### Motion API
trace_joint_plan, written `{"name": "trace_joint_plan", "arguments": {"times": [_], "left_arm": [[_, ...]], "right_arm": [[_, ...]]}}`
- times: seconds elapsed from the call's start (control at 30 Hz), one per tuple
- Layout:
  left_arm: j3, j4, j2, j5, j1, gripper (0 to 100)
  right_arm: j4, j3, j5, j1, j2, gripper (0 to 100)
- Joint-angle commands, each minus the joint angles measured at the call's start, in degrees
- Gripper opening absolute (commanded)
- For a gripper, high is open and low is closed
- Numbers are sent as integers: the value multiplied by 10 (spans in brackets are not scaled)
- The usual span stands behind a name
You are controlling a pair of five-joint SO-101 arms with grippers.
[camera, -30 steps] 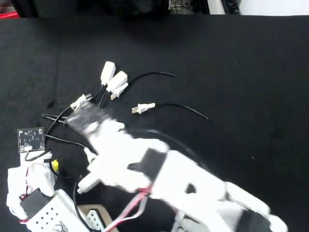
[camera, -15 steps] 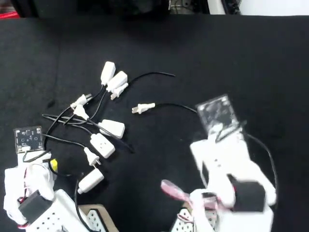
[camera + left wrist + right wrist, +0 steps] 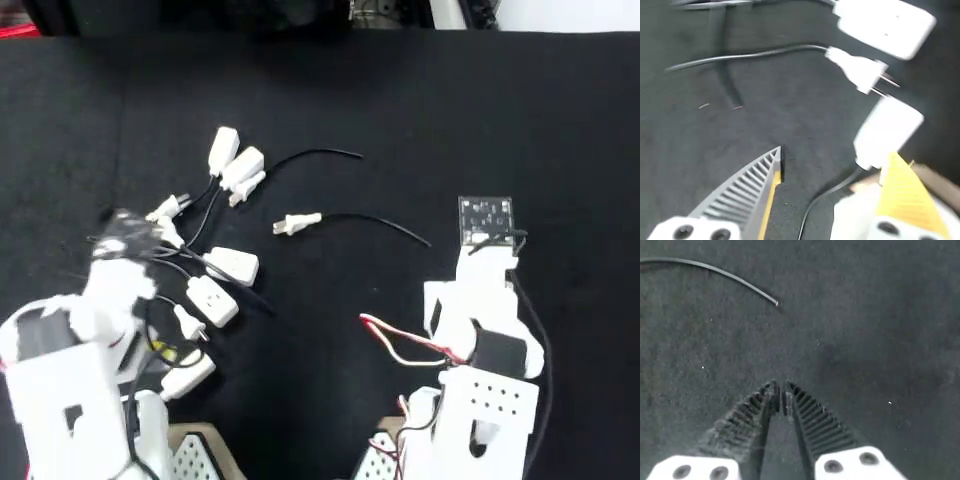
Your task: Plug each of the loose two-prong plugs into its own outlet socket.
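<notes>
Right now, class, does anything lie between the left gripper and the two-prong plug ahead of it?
Partly: a white outlet socket lies just ahead of the open left gripper, short of the two-prong plug, and its black cable runs between the jaws.

The high view looks steeply down on the table, with the left arm and right arm at its lower edge. Each wrist view faces the table from close above. The left wrist and high views share a plug. The right wrist and high views share a cord end.
</notes>
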Motion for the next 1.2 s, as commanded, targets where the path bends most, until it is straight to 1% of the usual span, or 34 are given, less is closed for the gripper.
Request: {"name": "trace_joint_plan", "arguments": {"times": [0.0, 0.1, 0.27, 0.37, 0.47, 0.5, 0.57, 0.63, 0.8, 0.9, 1.0, 1.07, 1.17], "left_arm": [[-15, 6, 26, -32, 63, 314], [31, -11, 26, -68, 100, 314], [140, -127, 33, -69, 145, 317], [200, -193, 32, -53, 167, 315], [244, -282, 27, -24, 167, 314], [248, -299, 29, -19, 167, 312], [249, -301, 26, -21, 167, 286], [251, -301, 27, -21, 170, 231], [233, -297, 26, -20, 171, 23], [168, -244, 26, -20, 173, 41], [78, -185, 26, -21, 204, 29], [26, -164, 26, -21, 245, 30], [-27, -164, 33, -32, 316, 29]], "right_arm": [[3, 0, -6, -37, 6, 21], [23, -7, -7, -65, 7, 18], [28, -12, -11, -82, 7, 18], [28, -13, -11, -84, 7, 18], [28, -13, -11, -93, 7, 18], [28, -13, -11, -97, 7, 18], [28, -12, -11, -99, 7, 18], [28, -12, -11, -99, 7, 18], [28, -12, -11, -99, 7, 18], [28, -12, -11, -98, 7, 18], [28, -13, -11, -98, 7, 18], [28, -13, -11, -98, 7, 18], [28, -13, -11, -97, 7, 18]]}}
